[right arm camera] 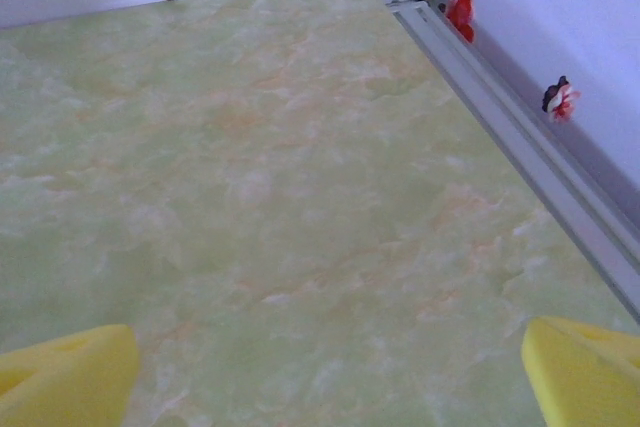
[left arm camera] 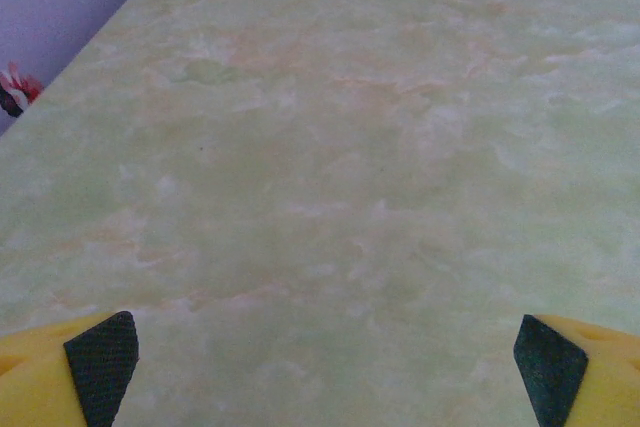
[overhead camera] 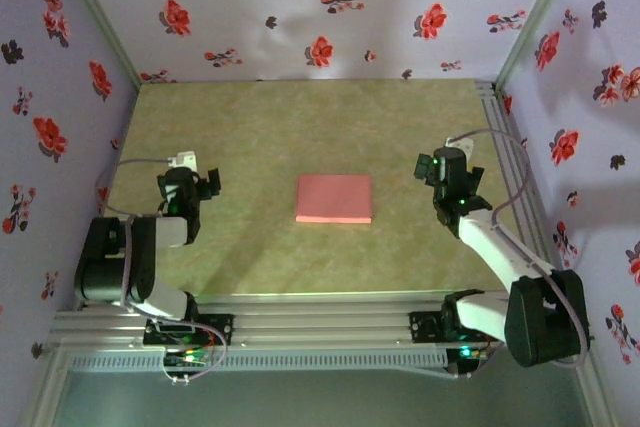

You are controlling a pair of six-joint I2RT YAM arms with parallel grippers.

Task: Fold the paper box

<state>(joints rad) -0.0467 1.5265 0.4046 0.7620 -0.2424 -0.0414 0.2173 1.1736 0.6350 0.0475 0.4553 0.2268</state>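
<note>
The paper box lies flat in the middle of the table as a salmon-pink rectangle. My left gripper hovers well to its left, apart from it. My right gripper hovers off to the box's right, also apart. In the left wrist view the left gripper stands open, its yellow fingers wide over bare tabletop. The right gripper in the right wrist view is open too, yellow fingertips far apart with nothing between them.
The green marbled table is enclosed by flowered lilac walls. An aluminium rail runs along the right edge, and more rails cross the near edge by the arm bases.
</note>
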